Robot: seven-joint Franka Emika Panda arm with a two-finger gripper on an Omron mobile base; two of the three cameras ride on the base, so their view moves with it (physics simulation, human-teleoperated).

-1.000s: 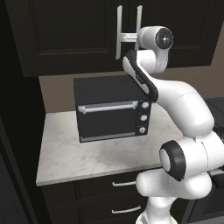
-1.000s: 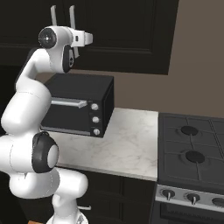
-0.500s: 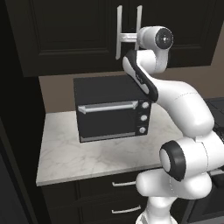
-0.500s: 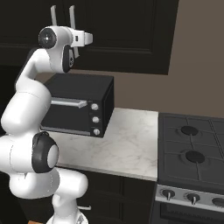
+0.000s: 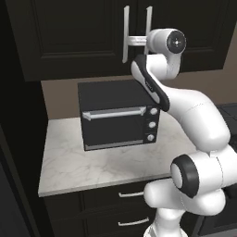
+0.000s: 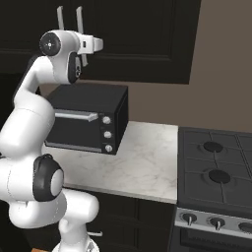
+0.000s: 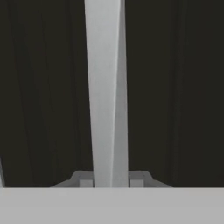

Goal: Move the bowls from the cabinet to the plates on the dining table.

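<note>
The dark cabinet (image 5: 69, 37) hangs above the counter with its right panelled door just starting to open. Two long silver bar handles (image 5: 126, 28) run side by side down the middle. My gripper (image 5: 130, 40) is raised to them and shut on one handle (image 7: 105, 87), which rises as a pale vertical bar between my fingertips (image 7: 85, 181) in the hand view. In the right base view the hand (image 6: 91, 44) sits against the same handles (image 6: 78, 19). The bowls are hidden and the dining table is out of view.
A black toaster oven (image 5: 118, 118) stands on a small marble counter (image 5: 92, 164) under the cabinet, right below my arm. Dark drawers with short silver handles (image 5: 132, 194) sit beneath. A black stove with burners (image 6: 216, 162) adjoins the counter on the right.
</note>
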